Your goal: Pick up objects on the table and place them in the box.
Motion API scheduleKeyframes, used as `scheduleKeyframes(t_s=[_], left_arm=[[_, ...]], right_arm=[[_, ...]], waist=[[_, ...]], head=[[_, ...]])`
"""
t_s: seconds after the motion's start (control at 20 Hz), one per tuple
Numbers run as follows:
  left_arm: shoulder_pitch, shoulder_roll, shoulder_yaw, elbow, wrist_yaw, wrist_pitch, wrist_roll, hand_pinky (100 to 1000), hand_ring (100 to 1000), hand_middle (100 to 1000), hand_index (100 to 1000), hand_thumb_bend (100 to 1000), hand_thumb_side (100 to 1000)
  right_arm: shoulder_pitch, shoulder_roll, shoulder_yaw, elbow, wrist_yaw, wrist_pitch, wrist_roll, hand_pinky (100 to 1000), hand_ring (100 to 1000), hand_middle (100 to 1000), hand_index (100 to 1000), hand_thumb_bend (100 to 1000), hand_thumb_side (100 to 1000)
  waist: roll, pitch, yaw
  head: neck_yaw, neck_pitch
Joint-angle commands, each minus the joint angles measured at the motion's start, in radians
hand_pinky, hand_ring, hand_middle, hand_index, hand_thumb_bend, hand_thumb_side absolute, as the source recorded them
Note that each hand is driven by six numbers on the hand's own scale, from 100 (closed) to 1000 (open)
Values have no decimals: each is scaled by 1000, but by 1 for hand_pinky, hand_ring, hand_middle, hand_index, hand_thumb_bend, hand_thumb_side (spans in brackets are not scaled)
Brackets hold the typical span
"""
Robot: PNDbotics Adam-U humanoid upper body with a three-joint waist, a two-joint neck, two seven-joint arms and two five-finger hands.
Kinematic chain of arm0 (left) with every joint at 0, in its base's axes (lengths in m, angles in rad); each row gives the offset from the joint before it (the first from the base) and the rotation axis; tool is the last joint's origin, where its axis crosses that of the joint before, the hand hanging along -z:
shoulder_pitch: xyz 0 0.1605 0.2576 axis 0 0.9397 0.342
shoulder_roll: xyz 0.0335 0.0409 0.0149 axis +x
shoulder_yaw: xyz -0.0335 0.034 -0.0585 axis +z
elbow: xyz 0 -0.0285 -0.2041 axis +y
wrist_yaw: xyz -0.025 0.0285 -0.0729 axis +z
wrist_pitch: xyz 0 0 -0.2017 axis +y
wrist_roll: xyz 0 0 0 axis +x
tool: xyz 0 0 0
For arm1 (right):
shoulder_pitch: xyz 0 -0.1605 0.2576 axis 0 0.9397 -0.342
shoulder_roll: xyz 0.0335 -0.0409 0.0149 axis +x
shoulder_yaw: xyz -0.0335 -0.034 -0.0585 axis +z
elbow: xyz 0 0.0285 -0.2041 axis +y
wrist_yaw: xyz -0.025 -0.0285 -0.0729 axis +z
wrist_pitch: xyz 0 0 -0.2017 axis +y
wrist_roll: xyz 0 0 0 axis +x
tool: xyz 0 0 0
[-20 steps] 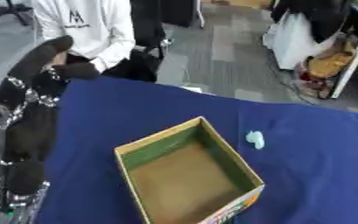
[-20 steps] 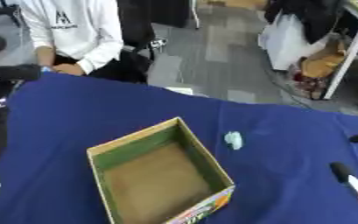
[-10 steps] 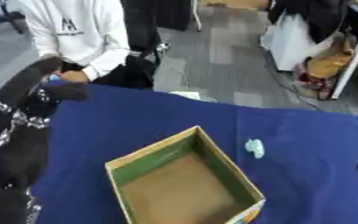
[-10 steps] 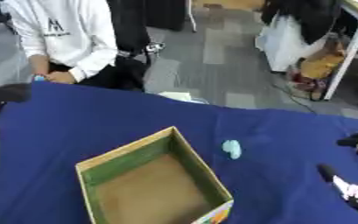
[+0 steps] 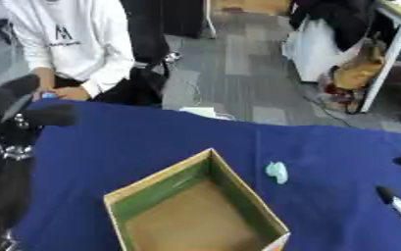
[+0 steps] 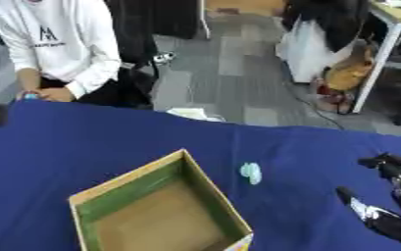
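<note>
Since a second ago my right hand point(image 6: 390, 206) has come further into view at the right edge, low over the blue table point(image 6: 306, 147), fingers spread and holding nothing. Just left of it, apart from it, lies a small pale green object point(image 6: 251, 172) on the cloth. Beside that sits the open cardboard box point(image 6: 156, 208), green inside its walls, nothing in it. My left hand point(image 5: 49, 115) hangs raised at the left edge; whether its fingers are curled I cannot tell.
</note>
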Motion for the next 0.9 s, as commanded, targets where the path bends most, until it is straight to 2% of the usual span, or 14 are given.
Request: scheduleKeyframes(t_s=[0.05, 0.3, 0.5, 0.9], left_arm=[[-27, -3, 1, -14, 10, -6, -6, 835, 687, 915, 948, 1000, 721], [-49, -16, -2, -14, 20, -9, -12, 836, 687, 915, 949, 1000, 720], [-56, -23, -4, -14, 27, -8, -18, 836, 687, 916, 949, 1000, 720], [-78, -33, -9, -14, 38, -13, -28, 837, 687, 917, 950, 1000, 719]], right_arm=[[-28, -47, -14, 50, -14, 30, -8, 334, 502, 561, 697, 512, 1000], [-50, -58, -17, 114, -26, 55, -5, 323, 495, 536, 649, 518, 1000], [-64, -67, -20, 151, -11, 75, 15, 329, 504, 527, 645, 524, 1000], [-89, -78, -21, 167, 41, 117, 79, 348, 518, 531, 632, 538, 1000]], waist=[[3, -5, 9], [1, 11, 32], [0, 21, 40], [-12, 43, 73]], head=[[-24, -15], [-44, -12], [-100, -8], [-113, -30]])
